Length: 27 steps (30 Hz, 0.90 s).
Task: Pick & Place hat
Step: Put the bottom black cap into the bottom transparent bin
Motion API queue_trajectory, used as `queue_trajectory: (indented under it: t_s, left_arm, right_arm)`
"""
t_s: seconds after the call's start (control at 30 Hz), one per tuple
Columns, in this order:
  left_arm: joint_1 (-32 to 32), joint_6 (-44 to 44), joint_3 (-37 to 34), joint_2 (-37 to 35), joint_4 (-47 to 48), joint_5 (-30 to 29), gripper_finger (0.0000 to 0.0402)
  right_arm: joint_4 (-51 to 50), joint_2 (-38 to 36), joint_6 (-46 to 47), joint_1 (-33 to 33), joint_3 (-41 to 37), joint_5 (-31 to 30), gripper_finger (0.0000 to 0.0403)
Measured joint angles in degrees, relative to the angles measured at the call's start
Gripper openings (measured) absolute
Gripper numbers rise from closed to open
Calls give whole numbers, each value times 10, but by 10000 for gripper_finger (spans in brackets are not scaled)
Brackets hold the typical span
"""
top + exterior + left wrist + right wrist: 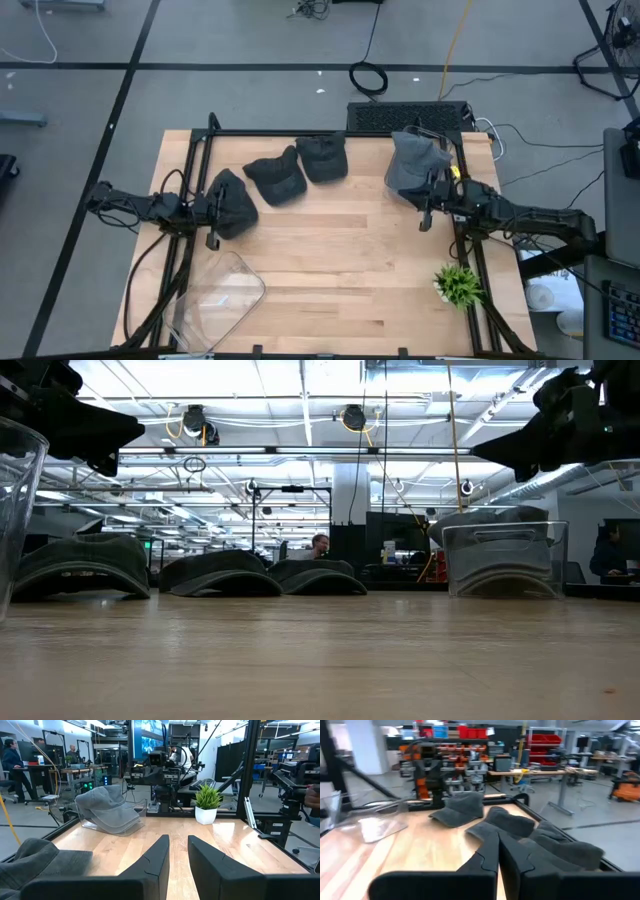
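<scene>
Three dark grey hats lie brim-down on the table: one at the left point(232, 200), one in the middle point(275, 178) and one farther back point(322, 157). More grey hats are piled in a clear bin point(418, 160) at the far right. My left gripper point(178, 851) hovers just on the near side of the left hat point(35, 860), with its fingers a little open and nothing between them. My right gripper point(498, 851) hovers near the bin's near side, shut and empty, pointing toward the three hats point(505, 825).
A second clear bin point(222, 292) stands upright at the near left corner. A small potted plant point(458, 283) stands at the near right edge. Black frame rails run along both table sides. The wood between the hats and the near edge is bare. People stand in the room beyond.
</scene>
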State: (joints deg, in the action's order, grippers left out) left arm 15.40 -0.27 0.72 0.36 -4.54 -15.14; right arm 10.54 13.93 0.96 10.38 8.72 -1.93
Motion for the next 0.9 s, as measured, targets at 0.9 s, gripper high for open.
queue_trajectory:
  t_s: [0.9]
  left_arm:
    - [0,8,0,0,-2,-4,76]
  right_arm:
    - [-5,-1,-63,-131,-2,-131,0]
